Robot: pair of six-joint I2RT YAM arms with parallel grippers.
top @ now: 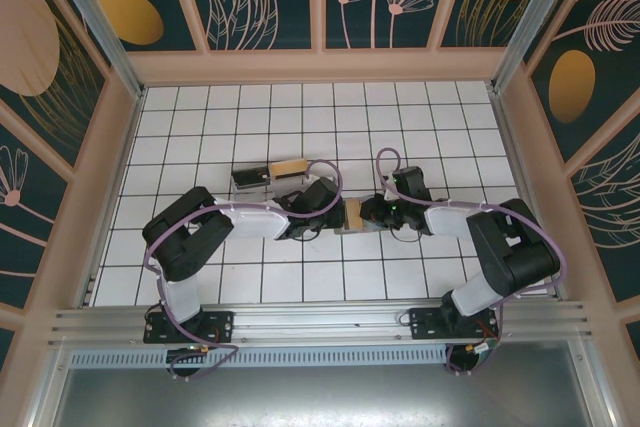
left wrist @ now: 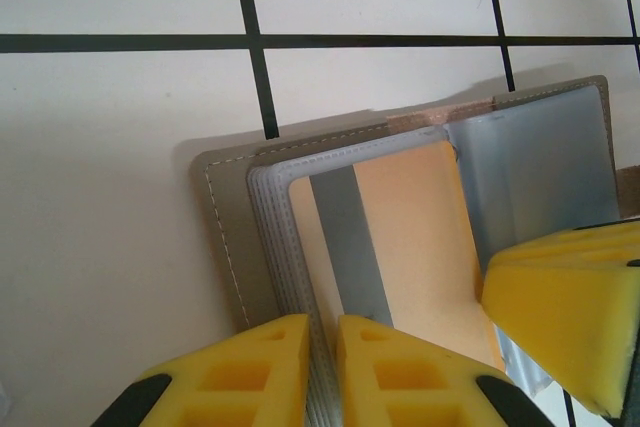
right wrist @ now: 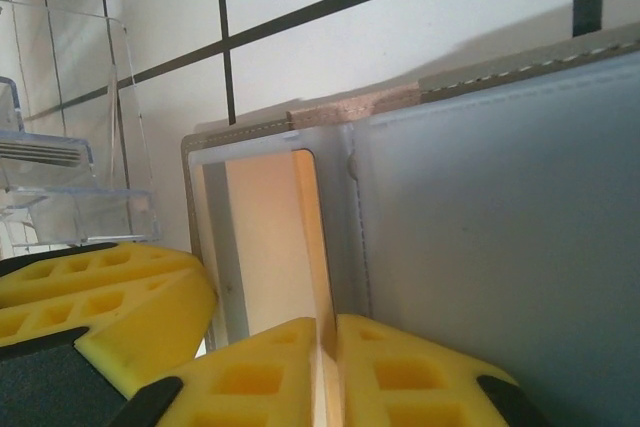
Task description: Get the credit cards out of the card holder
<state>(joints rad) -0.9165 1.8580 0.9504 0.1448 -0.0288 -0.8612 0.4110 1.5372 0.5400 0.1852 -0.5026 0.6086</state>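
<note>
The card holder [left wrist: 225,227] lies open on the tiled surface [left wrist: 120,147] between the two arms, cover down and plastic sleeves up. An orange card [left wrist: 410,247] with a grey stripe sits in the left sleeve. The left claw [left wrist: 322,332] is clenched on the outer edge of that stack of sleeves. The right claw [right wrist: 325,332] is still slightly open around a thin peach-coloured edge beside the fold. By its colour I take this for the card's edge, though plastic may get caught with it.

The step in hand appears to be drawing this card out. To do it well, the left claw should pin the sleeves flat and steady. The right should pull straight along the slot, low and level, so the card does not bind or lift the whole holder.
</note>
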